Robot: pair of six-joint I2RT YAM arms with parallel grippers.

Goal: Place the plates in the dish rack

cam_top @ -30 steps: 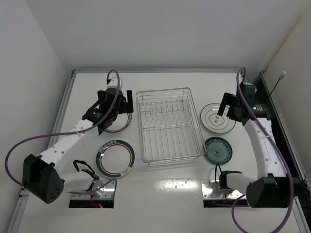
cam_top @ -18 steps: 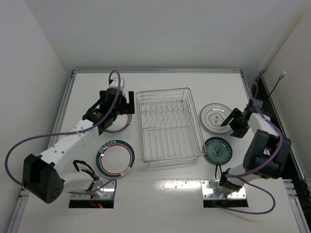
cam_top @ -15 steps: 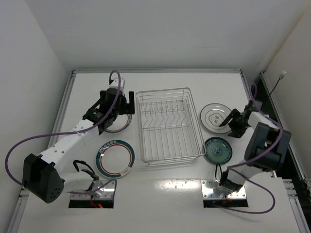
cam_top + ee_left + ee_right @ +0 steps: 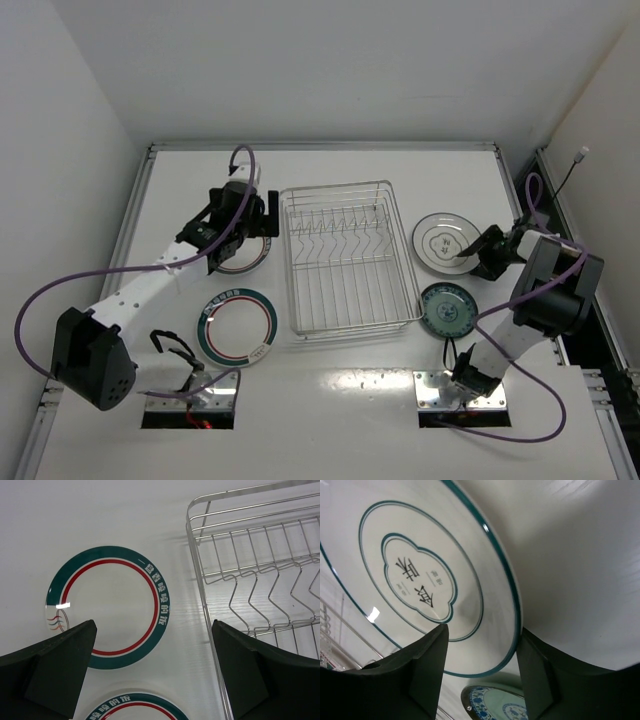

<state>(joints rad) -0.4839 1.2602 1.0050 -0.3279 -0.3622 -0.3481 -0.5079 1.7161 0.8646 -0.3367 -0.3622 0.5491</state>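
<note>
Straddling the near edge of the thin-rimmed plate (image 4: 415,580), the right end effector (image 4: 482,632) has one finger on either side of the rim. The wrist view is too oblique to show whether the pads are pressing it, so I cannot tell if it is clamped or only closing around it. That plate lies on the worktop (image 4: 340,400) just right of the rack (image 4: 345,260), with the teal plate (image 4: 448,308) just beside it on the near side. The left end effector (image 4: 155,675) hangs with its fingers wide apart and empty above a ringed plate (image 4: 107,612), which sits flat just left of the rack. A second ringed plate (image 4: 238,327) lies nearer the arm bases. All four plates are on the worktop and the rack holds none, so loading looks to be at its very start. The main risk, as I judge it, is the shallow bite on a smooth rim. If the pads catch only the lip, the plate may pivot or slip as it lifts and drop onto the teal plate. Carried low, its far edge could strike the rack's wire wall and push the rack. It must also be tipped upright to seat between the tines, or it may fall flat.
</note>
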